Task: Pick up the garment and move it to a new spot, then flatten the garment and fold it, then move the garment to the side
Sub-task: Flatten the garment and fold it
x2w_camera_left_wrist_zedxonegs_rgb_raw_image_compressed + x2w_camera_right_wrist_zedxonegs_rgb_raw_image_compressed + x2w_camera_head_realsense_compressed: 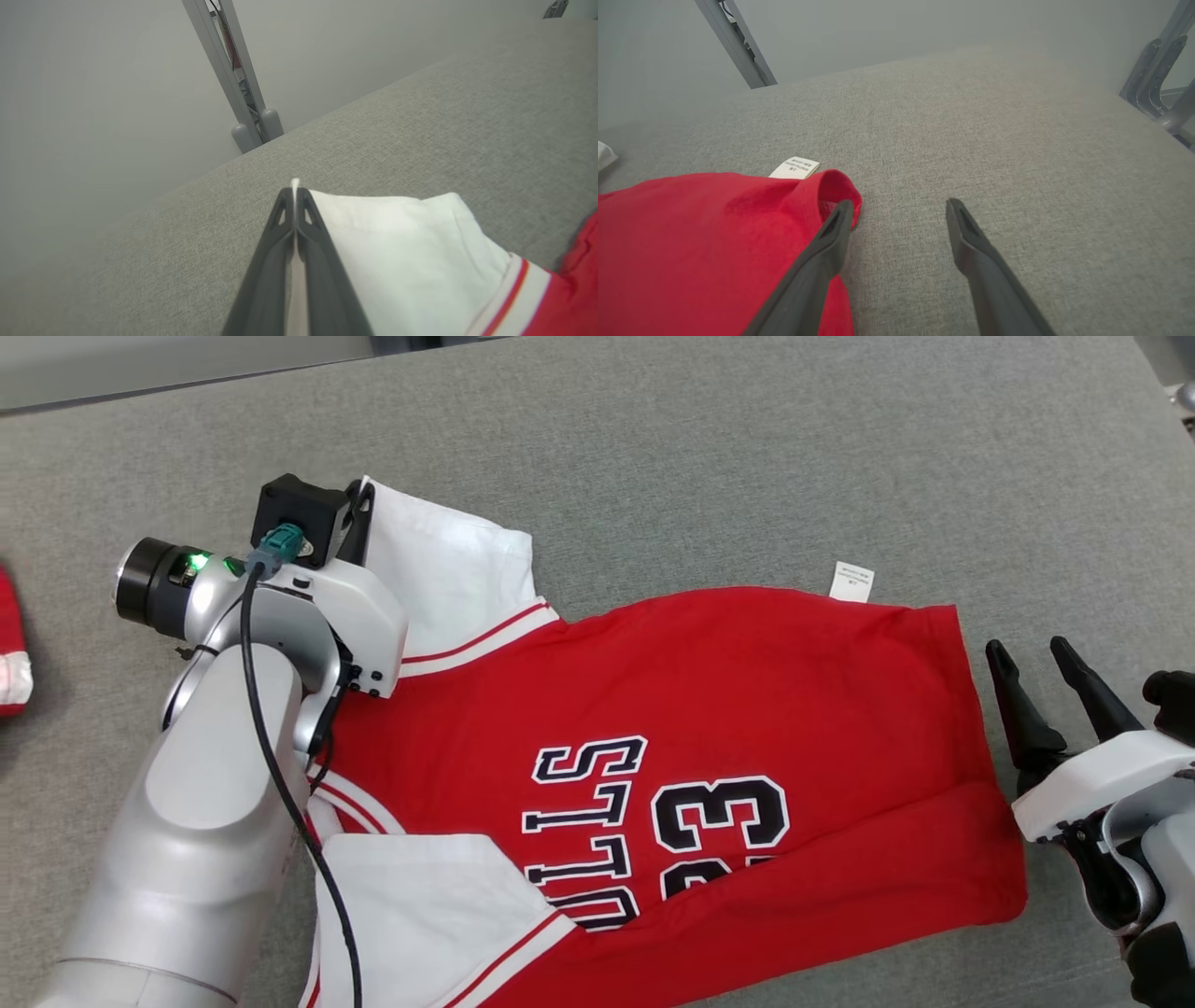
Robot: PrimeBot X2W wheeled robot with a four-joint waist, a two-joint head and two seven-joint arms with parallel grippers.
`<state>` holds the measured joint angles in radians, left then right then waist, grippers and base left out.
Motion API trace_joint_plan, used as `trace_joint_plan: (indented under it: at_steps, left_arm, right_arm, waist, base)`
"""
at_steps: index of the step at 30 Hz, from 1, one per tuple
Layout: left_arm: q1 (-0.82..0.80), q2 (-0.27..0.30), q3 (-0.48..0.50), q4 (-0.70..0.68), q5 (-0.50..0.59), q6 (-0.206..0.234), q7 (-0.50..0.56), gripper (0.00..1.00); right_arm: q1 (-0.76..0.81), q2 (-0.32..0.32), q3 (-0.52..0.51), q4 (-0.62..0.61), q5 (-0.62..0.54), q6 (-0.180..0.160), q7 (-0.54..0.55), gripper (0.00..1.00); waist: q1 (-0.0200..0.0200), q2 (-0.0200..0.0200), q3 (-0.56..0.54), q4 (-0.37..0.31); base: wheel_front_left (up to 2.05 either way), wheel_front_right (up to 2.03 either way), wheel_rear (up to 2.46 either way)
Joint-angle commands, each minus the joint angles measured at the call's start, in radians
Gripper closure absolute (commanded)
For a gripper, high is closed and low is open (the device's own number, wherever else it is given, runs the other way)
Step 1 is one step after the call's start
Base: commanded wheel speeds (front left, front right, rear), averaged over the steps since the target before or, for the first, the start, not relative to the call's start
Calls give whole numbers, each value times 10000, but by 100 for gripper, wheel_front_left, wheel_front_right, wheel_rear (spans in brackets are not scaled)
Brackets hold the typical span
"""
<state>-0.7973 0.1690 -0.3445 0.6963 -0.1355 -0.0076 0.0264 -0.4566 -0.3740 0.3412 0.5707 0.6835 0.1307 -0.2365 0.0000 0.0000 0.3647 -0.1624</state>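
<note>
The garment (709, 709) is a red jersey with white sleeves and black "BULLS 23" lettering, lying spread on the grey fabric surface (747, 457). My left gripper (359, 509) is at the far upper sleeve (448, 569). In the left wrist view the left gripper (294, 191) is shut, with a thin white edge of the sleeve (397, 242) pinched between its fingers. My right gripper (1027, 649) stands open just right of the jersey's hem. In the right wrist view the right gripper (900, 204) is empty, and its left finger is just short of the hem corner of the garment (691, 242).
A white care label (851, 581) sticks out from the jersey's far edge. Another red and white cloth (9, 644) lies at the left edge. Grey metal frame legs (243, 93) stand beyond the surface's far edge, and more legs (1153, 79) at its right.
</note>
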Motion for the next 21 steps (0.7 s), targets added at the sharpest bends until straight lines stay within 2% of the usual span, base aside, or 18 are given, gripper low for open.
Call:
trace_joint_plan:
  at_steps: [1, 15, 16, 18, 19, 21]
  left_arm:
    - [138, -22, -36, -17, -70, -19, -38, 100]
    - [2, -186, -353, -452, -145, 25, -220, 100]
    - [-26, -191, -368, -485, -144, 37, -220, 100]
    - [-89, -207, -391, -541, -162, 54, -239, 100]
    - [-114, -212, -403, -561, -167, 64, -250, 100]
    - [-150, -221, -416, -601, -193, 89, -254, 100]
  right_arm:
    - [-170, -139, 147, 174, 83, 2, 10, 0]
    - [-1795, -900, 2873, 1805, 997, 2, 19, 0]
    - [-1914, -968, 3060, 1908, 972, 0, 13, 21]
    - [-2152, -1034, 3408, 2132, 1000, 0, 17, 84]
    - [-2259, -1094, 3567, 2222, 998, 0, 12, 100]
    - [-2491, -1261, 3888, 2475, 887, 0, -25, 100]
  waist:
    - [0, 0, -30, 117]
    - [0, 0, 235, 566]
    - [0, 0, 270, 601]
    - [0, 0, 329, 674]
    - [0, 0, 349, 712]
    - [0, 0, 376, 790]
  base:
    - [0, 0, 0]
    - [0, 0, 0]
    - [0, 0, 0]
    - [0, 0, 0]
    - [0, 0, 0]
    - [0, 0, 0]
